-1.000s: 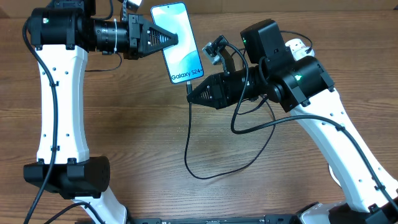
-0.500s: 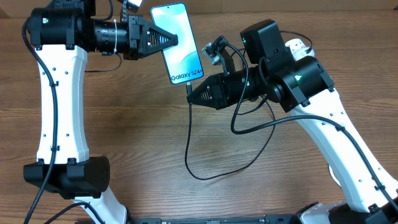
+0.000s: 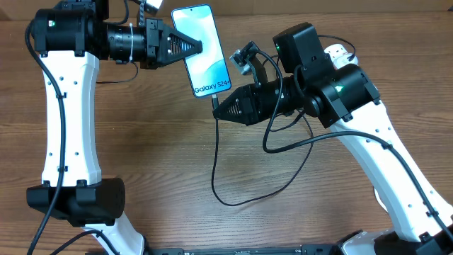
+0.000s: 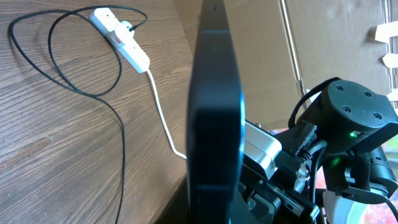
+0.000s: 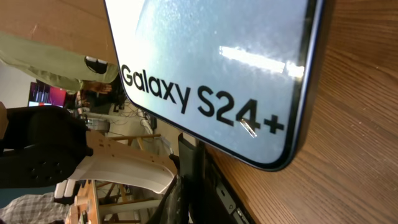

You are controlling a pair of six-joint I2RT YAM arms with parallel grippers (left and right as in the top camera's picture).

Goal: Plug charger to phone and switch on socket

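My left gripper (image 3: pixel 191 46) is shut on the phone (image 3: pixel 202 48) and holds it above the table, its light blue screen up and the "Galaxy S24" end pointing at my right gripper (image 3: pixel 219 108). The right gripper is shut on the connector end of the charger (image 3: pixel 214 163), its tip just under the phone's lower short edge. The black cable loops down over the table and back up. In the left wrist view the phone (image 4: pixel 214 112) is edge-on. In the right wrist view the screen (image 5: pixel 211 62) fills the top. The socket (image 4: pixel 121 40) lies far off, its white lead (image 4: pixel 163 118) trailing.
The wooden table (image 3: pixel 141 156) carries the loose black cable loops (image 4: pixel 118 124). In the overhead view the socket is mostly hidden behind my right arm (image 3: pixel 340 88); a white bit (image 3: pixel 338 51) shows. Cardboard panels (image 4: pixel 323 37) stand beyond the table's edge.
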